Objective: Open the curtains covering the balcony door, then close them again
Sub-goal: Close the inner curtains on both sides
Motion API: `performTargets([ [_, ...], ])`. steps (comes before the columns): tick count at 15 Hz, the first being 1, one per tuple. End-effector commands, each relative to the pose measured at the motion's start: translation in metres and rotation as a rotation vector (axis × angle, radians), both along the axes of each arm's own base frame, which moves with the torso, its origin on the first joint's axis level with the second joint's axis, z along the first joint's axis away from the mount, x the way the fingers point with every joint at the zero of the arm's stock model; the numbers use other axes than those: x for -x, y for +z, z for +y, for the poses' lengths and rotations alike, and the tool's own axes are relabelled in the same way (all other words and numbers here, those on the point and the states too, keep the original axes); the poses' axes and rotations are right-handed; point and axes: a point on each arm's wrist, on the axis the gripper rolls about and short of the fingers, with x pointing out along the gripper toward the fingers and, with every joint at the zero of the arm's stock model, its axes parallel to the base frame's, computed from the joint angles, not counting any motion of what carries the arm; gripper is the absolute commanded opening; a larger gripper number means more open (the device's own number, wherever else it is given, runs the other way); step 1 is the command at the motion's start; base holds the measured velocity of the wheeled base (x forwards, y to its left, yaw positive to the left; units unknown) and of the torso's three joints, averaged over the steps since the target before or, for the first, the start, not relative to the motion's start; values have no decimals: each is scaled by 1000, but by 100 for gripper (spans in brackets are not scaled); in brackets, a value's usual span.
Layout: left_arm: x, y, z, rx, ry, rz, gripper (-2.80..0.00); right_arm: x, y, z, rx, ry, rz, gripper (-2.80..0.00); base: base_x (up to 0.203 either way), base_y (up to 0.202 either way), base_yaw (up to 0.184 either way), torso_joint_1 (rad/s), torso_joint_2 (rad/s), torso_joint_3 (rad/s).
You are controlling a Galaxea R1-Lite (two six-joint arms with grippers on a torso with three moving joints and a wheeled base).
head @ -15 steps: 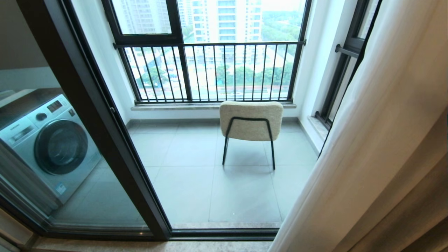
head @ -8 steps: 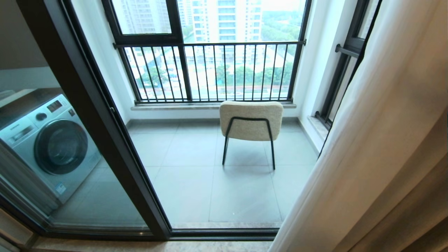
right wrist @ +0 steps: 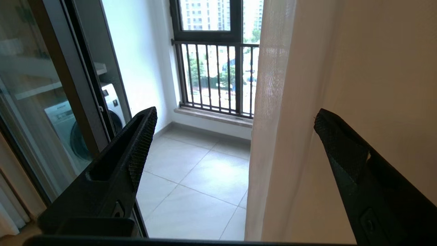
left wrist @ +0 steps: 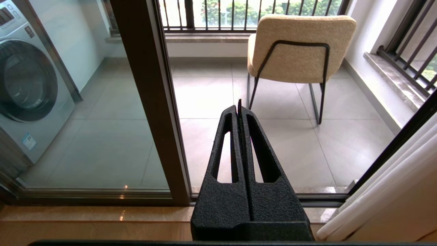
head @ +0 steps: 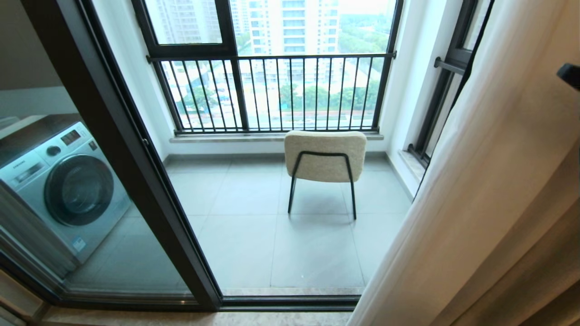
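Right end effector [head: 572,74] has come into view beside curtains [head: 489,190].

Beige boucle chair w/ thin black metal legs [head: 325,156] is seen on grey-tiled balcony floor [head: 244,244], back turned to camera, seat facing black-barred railing window [head: 272,93]. Stone sill [head: 226,138] runs under the railing. High-rise apt blocks & green trees are seen beyond the bars. At left, a silver front-load washing machine w/ round dark door [head: 63,185] is seen through glass. Second dark-framed side window [head: 446,86] is set in the right balcony wall.
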Motion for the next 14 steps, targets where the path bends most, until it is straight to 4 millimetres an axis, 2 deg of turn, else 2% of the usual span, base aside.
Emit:
performTargets([
  [1, 0, 0, 0, 2, 0, 0, -280, -24, -4, 4, 61, -16, 25, 0, 0, 0, 0, 0, 0, 0],
  [8, 0, 0, 0, 1, 0, -1, -280, -71, 1, 12, 169, -95, 24, 0, 0, 0, 0, 0, 0, 0],
  [14, 0, 0, 0, 0, -1, 0, -280, -96, 11, 11, 208, -317, 8, 0, 0, 0, 0, 0, 0, 0],
])
